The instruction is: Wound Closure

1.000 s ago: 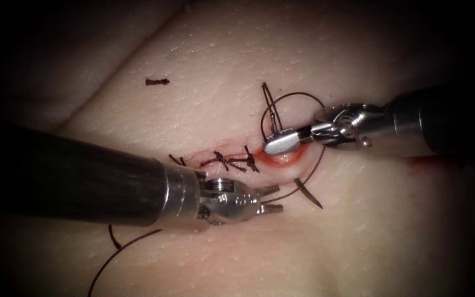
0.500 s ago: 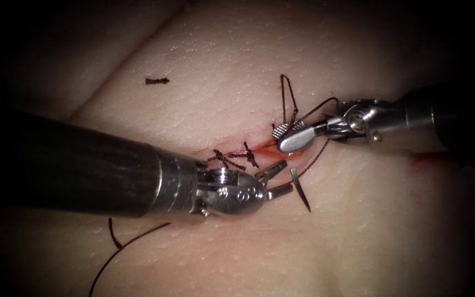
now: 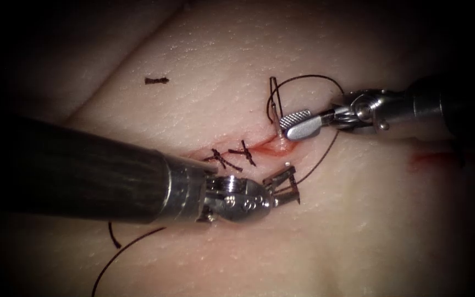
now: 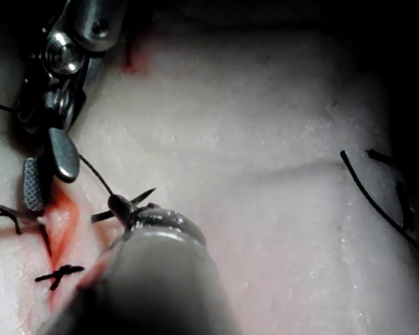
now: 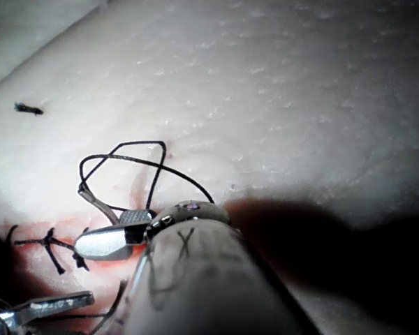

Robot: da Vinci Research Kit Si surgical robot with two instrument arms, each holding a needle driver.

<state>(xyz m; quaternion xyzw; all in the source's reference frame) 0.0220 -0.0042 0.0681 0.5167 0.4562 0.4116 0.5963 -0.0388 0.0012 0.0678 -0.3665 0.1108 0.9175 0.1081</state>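
Left tool [image 3: 286,188] has its jaws open at the needle [image 3: 294,190] near the tip, just below the cut [image 3: 259,147]. Right tool [image 3: 294,125] hovers jaws apart beside the thread [image 3: 303,80], gripping nothing on the tissue [image 3: 204,66].

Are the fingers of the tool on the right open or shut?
Open. The right tool has its fingers spread apart, one baring its ridged inner face, beside the needle's tail end.
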